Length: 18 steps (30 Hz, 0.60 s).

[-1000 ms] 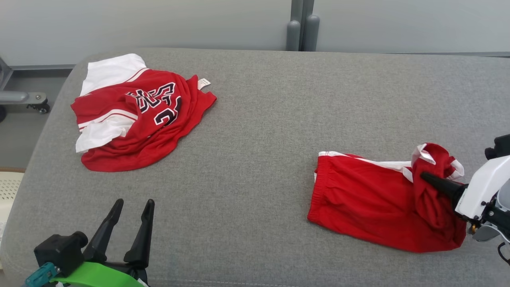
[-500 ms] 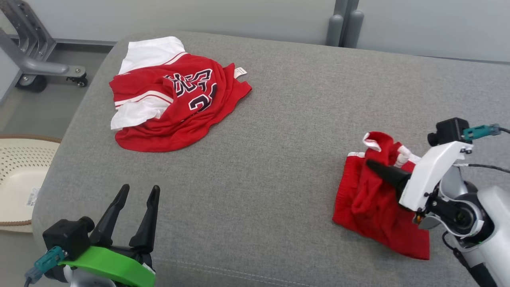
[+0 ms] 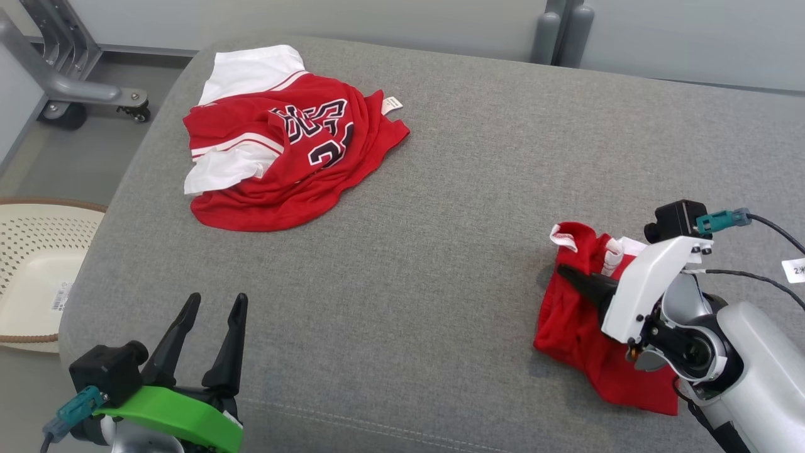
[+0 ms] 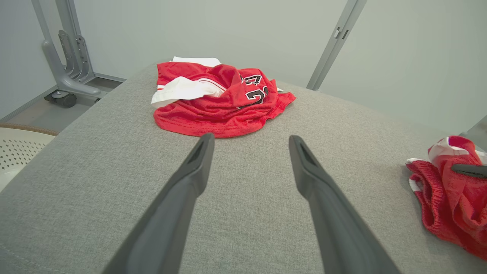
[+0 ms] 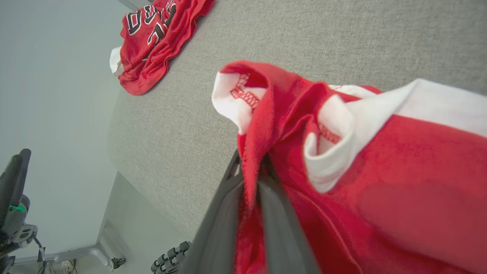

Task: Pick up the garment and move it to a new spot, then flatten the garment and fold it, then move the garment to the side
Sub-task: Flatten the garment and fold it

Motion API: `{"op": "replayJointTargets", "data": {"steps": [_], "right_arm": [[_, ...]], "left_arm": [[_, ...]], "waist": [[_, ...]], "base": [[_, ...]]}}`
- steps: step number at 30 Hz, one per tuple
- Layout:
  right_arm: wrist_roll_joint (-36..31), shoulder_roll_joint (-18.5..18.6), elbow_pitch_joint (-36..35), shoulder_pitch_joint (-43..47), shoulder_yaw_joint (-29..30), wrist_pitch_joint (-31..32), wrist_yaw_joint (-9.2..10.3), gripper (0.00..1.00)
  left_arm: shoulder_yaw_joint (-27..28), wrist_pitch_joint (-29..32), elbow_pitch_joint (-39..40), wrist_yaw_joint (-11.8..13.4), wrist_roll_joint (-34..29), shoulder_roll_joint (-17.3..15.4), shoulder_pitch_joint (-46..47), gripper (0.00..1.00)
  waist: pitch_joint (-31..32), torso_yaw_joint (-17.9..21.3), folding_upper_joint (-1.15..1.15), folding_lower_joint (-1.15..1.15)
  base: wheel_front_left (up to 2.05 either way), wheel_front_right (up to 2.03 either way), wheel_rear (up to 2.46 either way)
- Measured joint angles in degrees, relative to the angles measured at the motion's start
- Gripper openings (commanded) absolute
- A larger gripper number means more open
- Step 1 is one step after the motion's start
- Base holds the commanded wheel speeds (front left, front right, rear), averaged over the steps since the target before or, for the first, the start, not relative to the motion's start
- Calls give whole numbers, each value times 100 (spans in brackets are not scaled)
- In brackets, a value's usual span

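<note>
Shorts (image 3: 566, 327), red with white trim, are gripped by the right hand (image 3: 563, 272). A fold of cloth is pinched between its two nearly closed fingers (image 5: 217, 228), and the rest is bunched beneath and behind that hand on the grey bench (image 3: 440, 239). White hem edges are seen curled up just past the fingertips. The left hand (image 3: 216, 299) is held wide apart and empty over the bench, well away from the shorts, which lie off to its right. A crumpled red and white jersey (image 3: 295, 157) is spotted ahead of the left hand's fingers, well apart from them. A cream perforated basket (image 3: 31, 264) is seen off to that hand's left, beside the bench.
</note>
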<state>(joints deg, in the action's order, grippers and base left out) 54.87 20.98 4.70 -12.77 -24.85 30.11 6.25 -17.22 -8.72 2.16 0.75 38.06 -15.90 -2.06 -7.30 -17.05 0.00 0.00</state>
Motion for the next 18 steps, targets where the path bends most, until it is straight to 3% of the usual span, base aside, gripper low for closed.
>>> {"op": "replayJointTargets", "data": {"steps": [1,10,14,18], "right_arm": [[-54,-80,0,-64,-8,-78,2,100],[-9,-695,-405,-459,-55,-355,35,100],[40,-694,-598,-477,30,-445,35,100],[-66,-323,-652,-401,59,-459,35,100]], "left_arm": [[-13,-2,-30,-29,1,4,7,100],[57,-88,-163,-74,2,-37,17,100],[164,-102,-163,-73,2,-89,17,100],[274,-164,-138,-69,11,-130,15,100]], "waist": [[7,34,0,0],[1,300,0,0],[-19,434,0,0],[-49,635,0,0]], "base": [[0,0,0],[0,0,0],[0,0,0],[0,0,0]]}}
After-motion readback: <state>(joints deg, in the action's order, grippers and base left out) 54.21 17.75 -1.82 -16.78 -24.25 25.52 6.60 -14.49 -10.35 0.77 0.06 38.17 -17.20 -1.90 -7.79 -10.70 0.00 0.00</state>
